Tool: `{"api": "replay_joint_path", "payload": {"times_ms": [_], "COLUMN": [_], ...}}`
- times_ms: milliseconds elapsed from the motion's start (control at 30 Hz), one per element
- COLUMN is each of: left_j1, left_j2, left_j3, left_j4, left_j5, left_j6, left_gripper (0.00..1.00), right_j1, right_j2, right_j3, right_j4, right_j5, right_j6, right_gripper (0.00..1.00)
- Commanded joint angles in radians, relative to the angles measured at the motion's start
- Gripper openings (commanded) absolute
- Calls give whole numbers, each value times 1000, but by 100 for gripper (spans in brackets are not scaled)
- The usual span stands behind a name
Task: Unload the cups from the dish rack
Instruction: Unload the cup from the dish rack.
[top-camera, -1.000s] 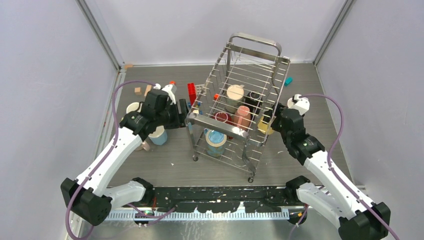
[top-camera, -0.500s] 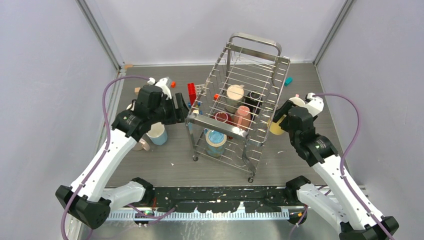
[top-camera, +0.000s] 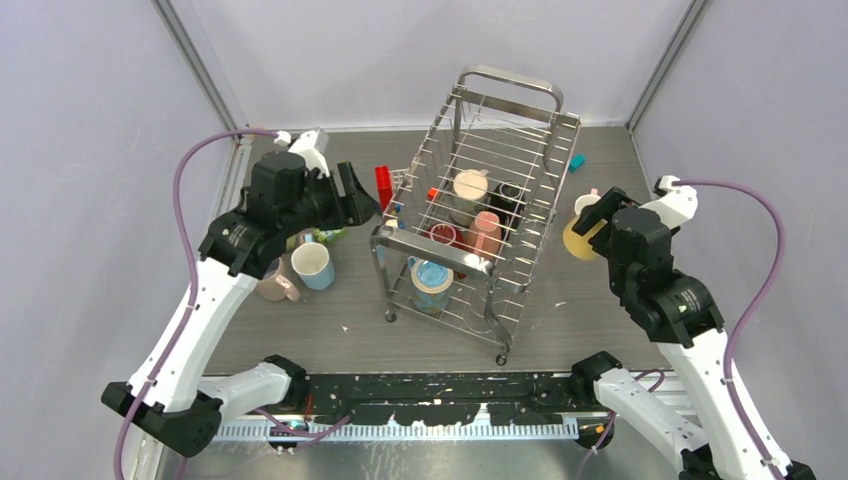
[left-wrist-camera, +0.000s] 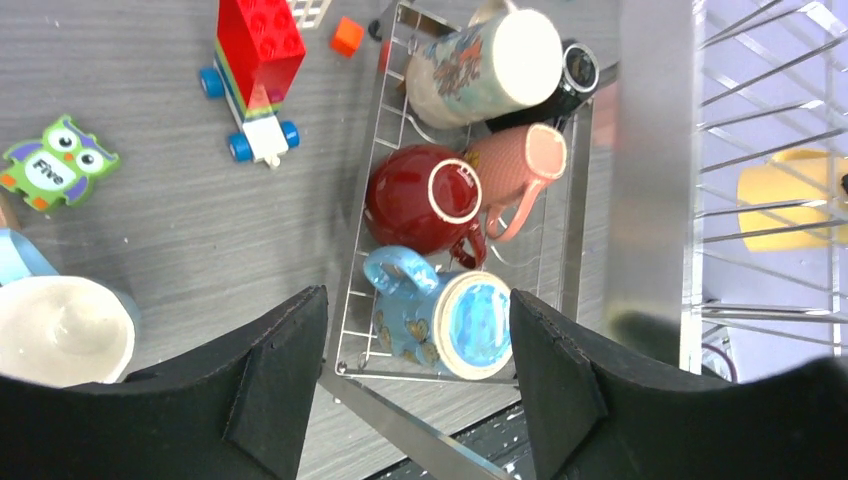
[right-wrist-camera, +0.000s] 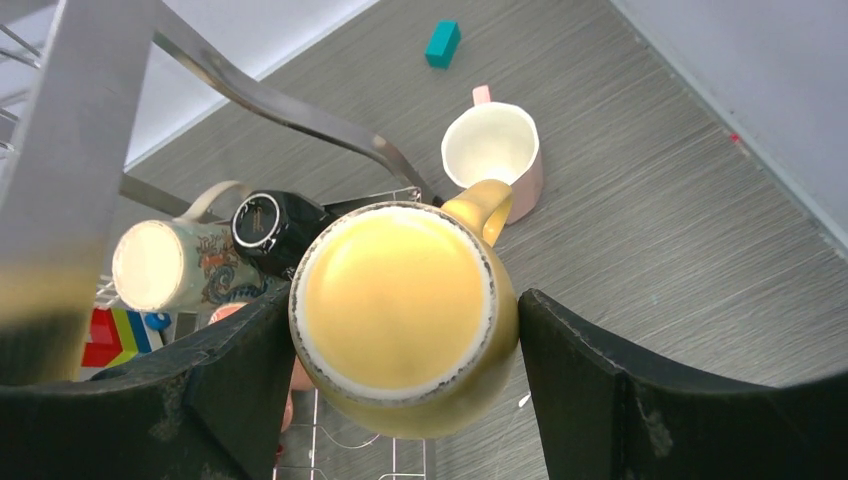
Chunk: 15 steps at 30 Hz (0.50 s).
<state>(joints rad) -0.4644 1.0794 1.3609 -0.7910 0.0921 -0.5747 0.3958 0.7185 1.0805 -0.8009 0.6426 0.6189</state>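
- Right hand (right-wrist-camera: 405, 395) is clamped on the yellow mug (right-wrist-camera: 395, 300), one finger on each side of the body and the base facing the wrist camera. The mug is outside the dish rack (top-camera: 430, 247), held over the bench (top-camera: 300, 340) on the rack's right.
- Risk: the pinch is on a glazed round body. The mug could slip or spin when it's turned upright for set-down.
- Risk: a pale pink mug (right-wrist-camera: 495, 150) stands on the bench just past the yellow handle. A careless drop-off could clip or topple it.
- Left hand (left-wrist-camera: 415, 400) is spread wide and empty, looking down over the rack's left side at the blue mug (left-wrist-camera: 455, 320), dark red mug (left-wrist-camera: 425, 200) and pink ribbed mug (left-wrist-camera: 515, 165).
- Risk: those three lie packed and look to be touching. Pulling one out may drag or roll its neighbours.
- Risk: fingers going in could snag the wires. The rack sits on small wheels, so a snag might skid or tip it.
- Risk: the left drop area is crowded with a toy truck (left-wrist-camera: 255, 60), an owl tile (left-wrist-camera: 45, 165) and a light blue mug (left-wrist-camera: 60, 330).
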Motion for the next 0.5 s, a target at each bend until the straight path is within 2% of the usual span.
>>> {"api": "replay_joint_path", "payload": {"times_ms": [0, 467], "left_j1": [6, 7], "left_j2": [25, 119], "left_j3": [112, 353], "left_j4": [-16, -2], "left_j5": [-38, -1], "left_j6": [34, 5], "left_gripper": [68, 68], "right_j1": [-3, -4], "right_j2": [-2, 148], "right_j3": [116, 478], "right_j4": [16, -6], "right_j5": [86, 120], "right_j6": [-40, -162], "right_gripper": [32, 33]}}
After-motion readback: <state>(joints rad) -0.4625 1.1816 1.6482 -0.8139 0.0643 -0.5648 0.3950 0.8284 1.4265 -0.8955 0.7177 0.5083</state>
